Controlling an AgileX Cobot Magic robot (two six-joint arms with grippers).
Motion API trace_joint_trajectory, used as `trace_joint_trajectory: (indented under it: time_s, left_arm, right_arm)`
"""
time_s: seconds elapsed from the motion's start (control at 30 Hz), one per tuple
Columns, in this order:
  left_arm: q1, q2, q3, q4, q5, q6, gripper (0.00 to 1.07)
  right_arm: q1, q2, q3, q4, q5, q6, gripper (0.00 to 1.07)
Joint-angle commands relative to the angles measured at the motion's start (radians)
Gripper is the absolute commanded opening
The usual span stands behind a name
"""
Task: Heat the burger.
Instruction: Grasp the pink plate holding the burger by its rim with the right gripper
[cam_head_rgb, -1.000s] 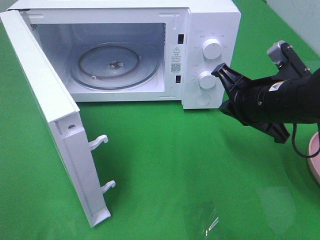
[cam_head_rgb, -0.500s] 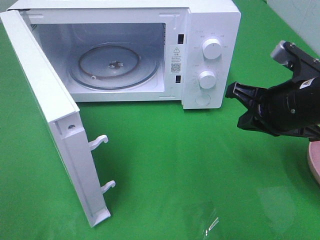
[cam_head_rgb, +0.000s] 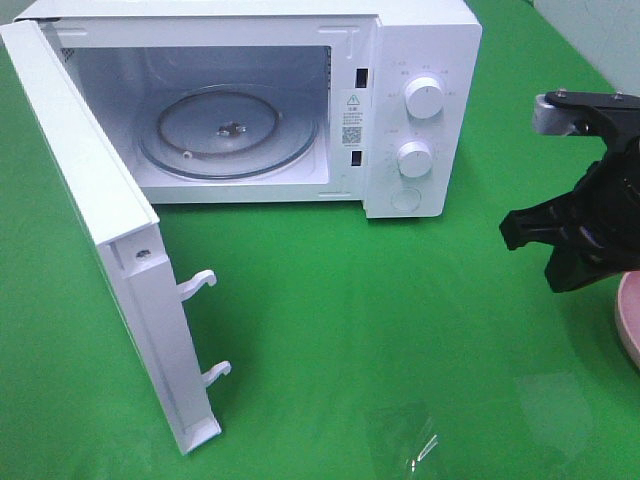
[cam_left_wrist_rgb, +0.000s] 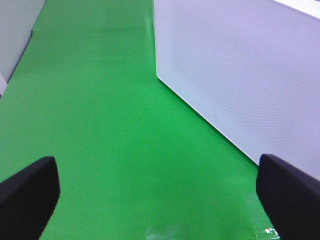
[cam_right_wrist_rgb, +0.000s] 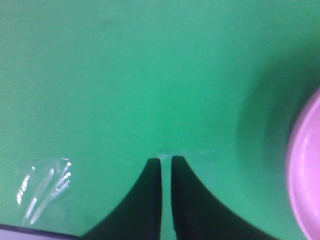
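Green cloth: covers the whole table (cam_head_rgb: 330, 330); we see no bare top anywhere.
Microwave (cam_head_rgb: 420, 40): white, standing at the far edge of the table, towards the far-left corner.
Door (cam_head_rgb: 110, 250): swung wide open, its free end pointing at the near-left corner; two white latch hooks (cam_head_rgb: 197, 283) stick out of its inner face.
Cavity: a round glass turntable (cam_head_rgb: 230, 130) lies flat on the floor, with nothing on it.
Controls: two white knobs, upper knob (cam_head_rgb: 424, 98) and lower knob (cam_head_rgb: 414, 158), one above the other on the panel right of the cavity.
Pink plate (cam_head_rgb: 630, 320): at the right edge of the table, cut off by the frame; only its rim shows.
Clear film (cam_head_rgb: 420, 445): a glinting scrap flat on the cloth near the near edge.
Right fingers (cam_right_wrist_rgb: 155, 172): black, drawn almost together with only a thin slit between them and nothing held. They hang over the cloth near the right edge, just beside the pink plate and well apart from the microwave.
Left fingers (cam_left_wrist_rgb: 30, 195): spread wide and empty, over bare cloth; a white dotted panel (cam_left_wrist_rgb: 240, 75) stands ahead of them.
Burger: in none of our views; we cannot tell where it lies.
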Motion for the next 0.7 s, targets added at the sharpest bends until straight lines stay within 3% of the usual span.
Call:
trace_joint_trajectory:
  time_s: [0.03, 0.23, 0.33, 0.37, 0.4, 0.43, 0.47, 0.5, 0.53, 0.57, 0.6, 0.63, 0.67, 0.7]
  left_arm:
    - [-0.003, -0.017, 0.003, 0.002, -0.014, 0.001, 1.02]
    - [-0.003, -0.017, 0.003, 0.002, -0.014, 0.001, 1.02]
    - [-0.003, -0.017, 0.003, 0.002, -0.014, 0.001, 1.02]
    - [-0.003, -0.017, 0.003, 0.002, -0.014, 0.001, 1.02]
    - [-0.003, -0.017, 0.003, 0.002, -0.014, 0.001, 1.02]
    - [-0.003, -0.017, 0.003, 0.002, -0.014, 0.001, 1.02]
    - [-0.003, -0.017, 0.003, 0.002, -0.014, 0.001, 1.02]
    - [-0.003, -0.017, 0.003, 0.002, -0.014, 0.001, 1.02]
    - [-0.003, -0.017, 0.003, 0.002, -0.014, 0.001, 1.02]
    - [-0.003, -0.017, 0.003, 0.002, -0.014, 0.001, 1.02]
    - [-0.003, -0.017, 0.003, 0.002, -0.014, 0.001, 1.02]
    - [-0.003, -0.017, 0.003, 0.002, -0.014, 0.001, 1.02]
    - [-0.003, -0.017, 0.003, 0.002, -0.014, 0.001, 1.02]
    - [-0.003, -0.017, 0.003, 0.002, -0.014, 0.001, 1.02]
  right_arm:
    - [-0.005, -0.008, -0.032, -0.062, 0.095, -0.012, 0.10]
    - [-0.016, -0.008, -0.080, -0.124, 0.216, -0.012, 0.12]
    - [-0.070, -0.008, -0.087, -0.131, 0.280, -0.088, 0.19]
    - [-0.098, -0.008, -0.086, -0.131, 0.292, -0.124, 0.28]
    - [-0.098, -0.008, -0.086, -0.131, 0.292, -0.124, 0.28]
    - [-0.122, -0.008, -0.086, -0.133, 0.294, -0.145, 0.43]
    - [-0.122, -0.008, -0.086, -0.133, 0.294, -0.145, 0.43]
    - [-0.141, -0.008, -0.086, -0.138, 0.290, -0.161, 0.61]
    - [-0.141, -0.008, -0.086, -0.138, 0.290, -0.161, 0.61]
    - [-0.160, -0.008, -0.086, -0.148, 0.280, -0.169, 0.77]
    - [-0.160, -0.008, -0.086, -0.148, 0.280, -0.169, 0.77]
    - [-0.174, -0.008, -0.086, -0.159, 0.275, -0.169, 0.90]
    - [-0.174, -0.008, -0.086, -0.159, 0.275, -0.169, 0.90]
    - [-0.184, -0.008, -0.085, -0.175, 0.269, -0.169, 0.97]
